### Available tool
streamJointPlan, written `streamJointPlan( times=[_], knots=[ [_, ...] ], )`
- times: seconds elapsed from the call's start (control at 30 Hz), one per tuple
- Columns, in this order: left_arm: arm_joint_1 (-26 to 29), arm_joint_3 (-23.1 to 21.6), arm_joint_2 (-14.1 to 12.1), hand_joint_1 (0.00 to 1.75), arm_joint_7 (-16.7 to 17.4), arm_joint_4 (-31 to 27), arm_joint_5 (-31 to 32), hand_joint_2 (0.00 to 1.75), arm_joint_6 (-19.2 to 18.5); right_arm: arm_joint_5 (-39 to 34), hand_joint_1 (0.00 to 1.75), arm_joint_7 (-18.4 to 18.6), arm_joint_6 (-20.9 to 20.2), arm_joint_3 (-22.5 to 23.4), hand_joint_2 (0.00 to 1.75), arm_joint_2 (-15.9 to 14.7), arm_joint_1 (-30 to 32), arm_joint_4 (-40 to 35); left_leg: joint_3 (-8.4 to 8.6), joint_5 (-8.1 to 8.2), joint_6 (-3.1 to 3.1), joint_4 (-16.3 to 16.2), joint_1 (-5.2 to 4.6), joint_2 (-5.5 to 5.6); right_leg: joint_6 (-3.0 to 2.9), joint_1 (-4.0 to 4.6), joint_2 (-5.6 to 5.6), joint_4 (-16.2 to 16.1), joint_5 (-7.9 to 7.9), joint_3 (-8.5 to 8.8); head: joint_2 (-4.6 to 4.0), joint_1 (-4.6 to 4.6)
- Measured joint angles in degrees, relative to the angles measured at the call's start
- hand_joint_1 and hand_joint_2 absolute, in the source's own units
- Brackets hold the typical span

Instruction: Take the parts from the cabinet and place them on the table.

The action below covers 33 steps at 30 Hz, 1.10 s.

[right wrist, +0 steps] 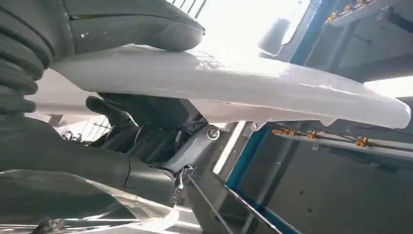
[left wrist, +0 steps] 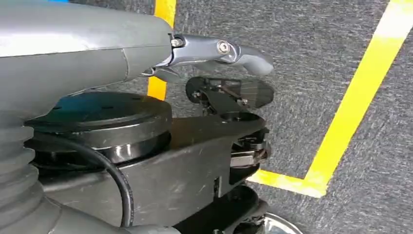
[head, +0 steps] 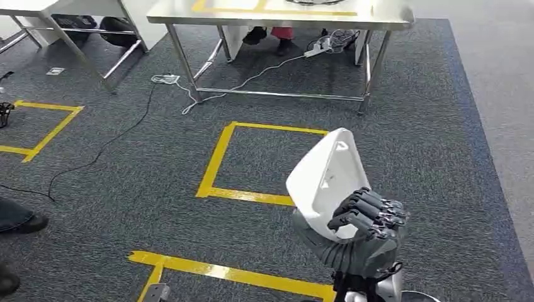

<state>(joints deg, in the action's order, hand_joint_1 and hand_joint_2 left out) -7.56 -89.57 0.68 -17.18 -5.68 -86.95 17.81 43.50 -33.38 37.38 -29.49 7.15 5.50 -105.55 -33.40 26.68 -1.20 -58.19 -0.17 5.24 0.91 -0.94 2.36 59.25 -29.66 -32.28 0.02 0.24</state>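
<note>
**Head view: right hand carrying the white part toward the table**

Head view is showing the right hand [head: 359,229] holding a white, smooth, shield-shaped plastic part [head: 324,176] in front of the robot, above grey carpet [head: 126,182] marked with yellow tape squares [head: 217,160]. The dark fingers [head: 371,214] are curling over the part's lower edge and clamping it against the grey palm, so the part is sitting in the hand, not beside it. Its long axis is running up and away from the fingers, tilted toward the robot's left, with the rounded tip pointing at the steel-legged metal table [head: 277,16] standing well ahead across the carpet.

In the right wrist view the same part [right wrist: 234,83] is lying pressed between the thick grey thumb [right wrist: 131,22] on one face and darker fingers [right wrist: 112,109] on the other, most of its length jutting out past them.

The left hand [left wrist: 229,78] is hanging down by the floor, and I cannot tell from its wrist view whether its fingers are apart or curled; nothing appears to be in it.

Judging from this, the part is already out of the cabinet and the carry is under way. The coming move turns on the table lying straight ahead of the right hand, which is the nearer, loaded one.
</note>
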Motion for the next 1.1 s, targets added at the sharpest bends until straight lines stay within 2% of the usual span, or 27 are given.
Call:
streamJointPlan(
  times=[0.2,0.23,0.27,0.3,0.33,0.37,0.4,0.43,0.47,0.5,0.53,0.57,0.6,0.63,0.67,0.7,0.73,0.77,0.8,0.83,0.87,0.9,0.93,1.0,1.03,1.07,1.1],
  knots=[
    [-0.01,0.02,-0.31,0.0,-0.17,0.0,0.0,1.75,-0.22,-0.63,1.75,0.79,0.0,-0.85,1.75,-0.83,-0.16,0.26,-0.11,0.38,-0.34,-0.42,-0.17,-0.03,0.07,-0.23,-0.01,-0.08,-0.03,0.09,0.0,0.0],
    [-0.03,0.02,-0.41,0.0,-0.17,0.02,0.0,1.75,-0.22,-0.7,1.75,0.81,0.0,-0.92,1.75,-0.94,-0.19,0.31,-0.06,0.55,-0.92,0.8,-0.3,-0.13,0.33,-0.13,-0.1,1.01,0.99,0.15,0.0,-0.02],
    [-0.01,0.0,-0.28,0.0,-0.2,0.0,0.0,1.75,-0.26,-0.77,1.75,0.99,0.0,-0.94,1.75,-1.07,-0.11,0.35,0.67,1.4,-1.29,1.67,-0.26,-0.3,1.3,-0.2,-0.25,1.63,2.14,-0.04,0.0,0.04],
    [-0.01,0.0,-0.17,0.0,-0.31,0.0,0.02,1.75,-0.31,-0.81,1.75,1.14,0.0,-0.98,1.75,-1.2,-0.22,0.35,2.21,1.14,-1.34,2.86,0.16,-0.31,1.44,-0.22,-0.5,2.16,1.5,-0.91,0.0,-0.02],
    [0.05,0.0,-0.22,0.0,-0.41,0.0,0.0,1.75,-0.33,-0.87,1.75,1.16,0.02,-1.05,1.75,-1.31,-0.43,0.33,3.0,1.19,-1.41,3.23,0.12,-0.37,1.7,-0.06,-1.15,3.11,0.57,-0.86,-0.04,0.48],
    [0.02,0.02,-0.22,0.0,-0.44,0.02,-0.02,1.75,-0.31,-0.85,1.75,1.14,0.02,-1.11,1.75,-1.4,-0.66,0.33,3.23,1.21,-1.54,3.2,0.13,-0.42,1.8,-0.08,-1.36,5.46,-0.94,-2.07,-0.02,0.61],
    [0.06,0.02,-0.22,0.0,-0.44,0.0,0.02,1.75,-0.37,-0.85,1.75,1.16,0.02,-1.18,1.75,-1.51,-0.59,0.33,3.34,1.38,-1.4,3.17,0.17,-0.59,1.82,-0.18,-1.49,9.17,-3.02,-4.33,-0.02,0.79],
    [0.19,0.0,-0.11,0.0,-0.44,0.0,0.0,1.75,-0.37,-0.9,1.75,1.18,0.02,-1.2,1.75,-1.7,-0.31,0.35,3.45,1.63,-1.33,3.15,0.19,-0.78,2.27,-0.3,-1.56,13.25,-4.93,-6.99,-0.02,0.87],
    [0.32,0.0,-0.07,0.0,-0.44,0.0,0.0,1.75,-0.39,-0.96,1.75,1.23,0.02,-1.22,1.75,-1.86,-0.21,0.39,3.65,1.86,-1.07,3.13,0.31,-0.86,2.77,-0.41,-1.65,15.58,-5.47,-8.76,-0.02,0.79],
    [0.48,0.0,-0.02,0.0,-0.44,0.0,0.0,1.75,-0.39,-0.96,1.75,1.23,0.02,-1.22,1.75,-1.99,-0.19,0.46,4.04,2.04,-0.79,3.09,0.52,-0.89,3.02,-0.61,-1.73,15.47,-4.47,-9.31,-0.02,0.87],
    [0.58,0.0,-0.02,0.0,-0.44,0.0,0.0,1.75,-0.39,-0.98,1.75,1.23,0.02,-1.22,1.75,-2.12,-0.18,0.46,4.57,2.47,-0.4,3.04,0.81,-0.88,3.3,-0.89,-1.78,13.08,-2.25,-8.63,-0.02,0.81],
    [0.6,0.0,0.0,0.0,-0.44,0.0,0.0,1.75,-0.39,-0.98,1.75,1.2,0.02,-1.25,1.75,-2.23,-0.15,0.48,5.27,3.01,0.02,2.94,1.18,-0.84,4.07,-1.31,-1.78,8.89,0.49,-6.83,-0.02,0.83],
    [0.6,0.0,0.02,0.0,-0.44,0.0,0.0,1.75,-0.39,-0.96,1.75,1.2,0.02,-1.27,1.75,-2.29,-0.16,0.48,5.97,3.77,0.72,2.53,1.6,-0.7,5.09,-1.95,-1.74,3.26,3.39,-4.42,-0.02,0.85],
    [0.62,0.0,-0.15,0.0,-0.44,0.04,0.0,1.75,-0.39,-0.98,1.75,1.2,0.02,-1.27,1.75,-2.44,-0.16,0.61,6.07,4.57,1.54,2.06,1.55,-0.63,6.02,-2.02,-0.86,1.9,2.92,-3.57,-0.02,0.95],
    [0.37,0.0,-0.37,0.0,-0.44,0.09,-0.02,1.75,-0.37,-0.96,1.75,1.23,0.02,-1.31,1.75,-2.6,-0.21,0.72,5.99,5.32,1.94,0.97,1.64,-0.57,4.3,-1.54,-0.63,0.89,0.27,-3.54,-0.02,1.75],
    [0.32,0.0,-0.35,0.0,-0.44,0.07,-0.02,1.75,-0.37,-0.94,1.75,1.23,0.02,-1.35,1.75,-2.67,0.08,0.76,5.64,5.99,2.14,0.85,1.53,-0.54,2.13,-1.46,-0.57,1.74,-0.11,-2.81,-0.02,1.51],
    [0.49,0.0,-0.26,0.0,-0.42,0.07,0.0,1.75,-0.37,-1.05,1.75,1.29,0.02,-1.33,1.75,-2.67,0.3,0.72,6.33,6.31,2.21,0.79,1.66,-0.56,1.51,-1.38,-0.76,2.11,0.01,-2.72,-0.02,1.18],
    [0.39,0.0,-0.2,0.0,-0.41,0.07,-0.02,1.75,-0.37,-0.94,1.75,1.23,0.0,-1.37,1.75,-2.69,0.23,0.72,6.69,6.41,2.39,0.8,1.66,-0.57,1.04,-1.27,-1.13,2.23,-0.25,-2.38,-0.02,1.25],
    [0.12,0.0,-0.24,0.0,-0.42,0.07,0.0,1.75,-0.35,-0.92,1.75,1.14,0.02,-1.48,1.75,-2.69,0.24,0.7,5.55,5.41,2.63,-1.1,1.73,-0.81,0.75,-1.45,-1.11,2.12,-0.48,-1.55,-0.02,1.14],
    [-0.05,0.0,-0.11,0.0,-0.42,0.04,0.0,1.75,-0.35,-0.94,1.75,1.16,0.02,-1.51,1.75,-2.69,0.26,0.57,2.65,2.55,2.91,-5.87,1.62,-2.71,0.42,-1.31,-1.45,1.7,-0.79,-0.68,-0.02,1.07],
    [-0.25,0.0,-0.11,0.0,-0.41,0.04,0.0,1.75,-0.35,-0.94,1.75,1.14,0.02,-1.53,1.75,-2.69,0.31,0.55,-1.11,0.84,3.1,-11.43,1.55,-4.15,0.47,-1.2,-1.87,1.09,-1.37,0.47,-0.02,0.94],
    [-0.26,0.0,-0.11,0.0,-0.42,0.04,0.0,1.75,-0.35,-0.94,1.75,1.14,0.02,-1.55,1.75,-2.69,0.39,0.55,-4.29,1.5,3.05,-15.42,1.54,-4.67,0.49,-1.07,-2.17,0.53,-1.95,1.7,-0.02,1.01],
    [-0.1,0.0,-0.11,0.0,-0.42,0.04,0.0,1.75,-0.35,-0.96,1.75,1.14,0.02,-1.55,1.75,-2.69,0.42,0.55,-6.96,4.1,2.87,-17.83,1.47,-4.82,0.44,-0.97,-2.33,-0.14,-2.63,3.22,-0.02,0.96],
    [0.14,-0.02,-0.11,0.0,-0.42,0.04,0.0,1.75,-0.35,-0.96,1.75,1.14,0.02,-1.55,1.75,-2.69,0.41,0.55,-9.96,10.22,2.2,-17.8,1.11,-4.82,0.1,-0.82,-2.39,-1.45,-4.07,6.51,-0.02,0.94],
    [0.2,-0.02,-0.11,0.0,-0.42,0.04,0.0,1.75,-0.33,-0.96,1.75,1.12,0.02,-1.55,1.75,-2.69,0.42,0.55,-10.57,11.94,1.56,-15.84,0.69,-4.82,0.03,-0.74,-2.39,-2.19,-4.89,8.47,-0.02,0.96],
    [0.28,-0.02,-0.13,0.0,-0.42,0.04,0.02,1.75,-0.35,-0.98,1.75,1.14,0.02,-1.55,1.75,-2.69,0.42,0.57,-10.56,11.52,0.79,-12.72,0.16,-4.82,-0.01,-0.64,-2.36,-2.96,-5.74,10.29,-0.02,0.94],
    [0.41,-0.02,-0.2,0.0,-0.42,0.04,0.0,1.75,-0.33,-0.98,1.75,1.12,0.0,-1.55,1.75,-2.69,0.45,0.55,-10.39,7.76,-0.26,-8.81,-0.57,-4.81,0.0,-0.46,-2.42,-3.75,-6.5,11.54,-0.02,0.87]
  ],
)
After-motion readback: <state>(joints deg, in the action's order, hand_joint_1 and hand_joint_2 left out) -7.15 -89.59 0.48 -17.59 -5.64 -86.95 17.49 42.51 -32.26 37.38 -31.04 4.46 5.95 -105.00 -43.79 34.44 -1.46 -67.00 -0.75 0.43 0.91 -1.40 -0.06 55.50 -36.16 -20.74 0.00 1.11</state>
